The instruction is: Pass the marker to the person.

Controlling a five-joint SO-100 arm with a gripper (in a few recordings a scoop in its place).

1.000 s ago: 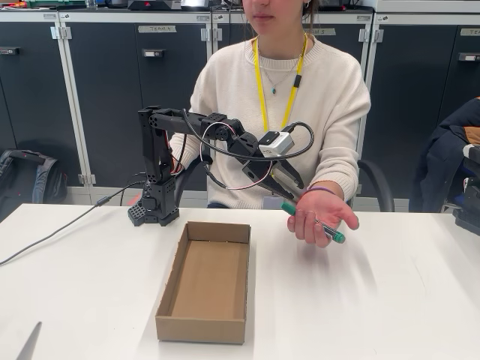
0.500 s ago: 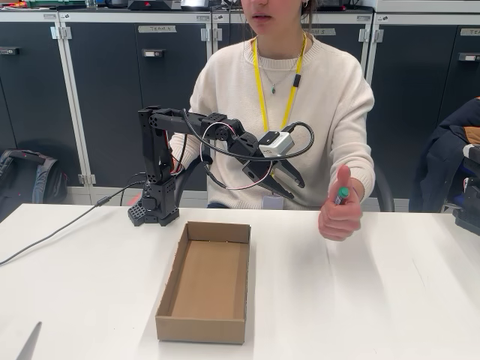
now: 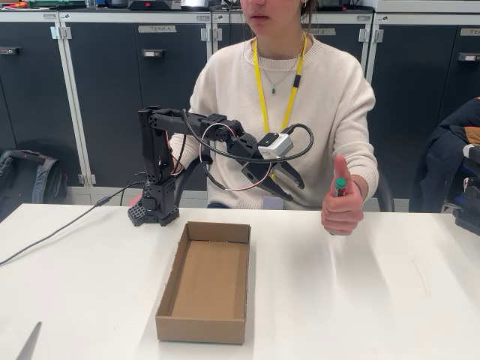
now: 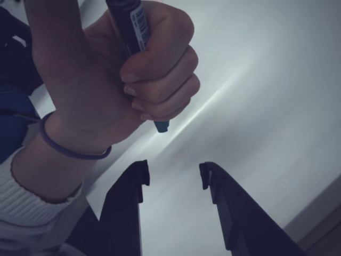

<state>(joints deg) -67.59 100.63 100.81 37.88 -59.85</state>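
Step in hand: the handover looks done in substance; the marker (image 3: 340,187) sits upright in the person's fist (image 3: 343,208), green cap at the top, its green tail end poking out below the curled fingers in the wrist view (image 4: 162,126).
Robot hand: the hand (image 3: 288,184) hangs in the air above the counter (image 3: 375,300), just left of the fist and apart from it; its two fingers are spread with nothing between them, as the wrist view shows (image 4: 173,178).
Marker place: right of centre in the fixed view, above the far part of the counter, wholly held by the person (image 3: 300,97), not touching the robot.
Next move, as I judge it: nothing more to grasp; the arm (image 3: 195,127) would only need to draw back leftward toward its base (image 3: 154,210), clear of the fist, and settle.
Around: an open cardboard box (image 3: 204,281) lies on the counter, near and below the arm, seemingly with nothing in it; a cable (image 3: 60,229) runs off to the left; dark cabinets (image 3: 112,90) stand behind.
In the way: the fist is close beside the spread fingers, so a swing to the right could knock it; the box lies under a low retreat path, so the arm should stay raised.
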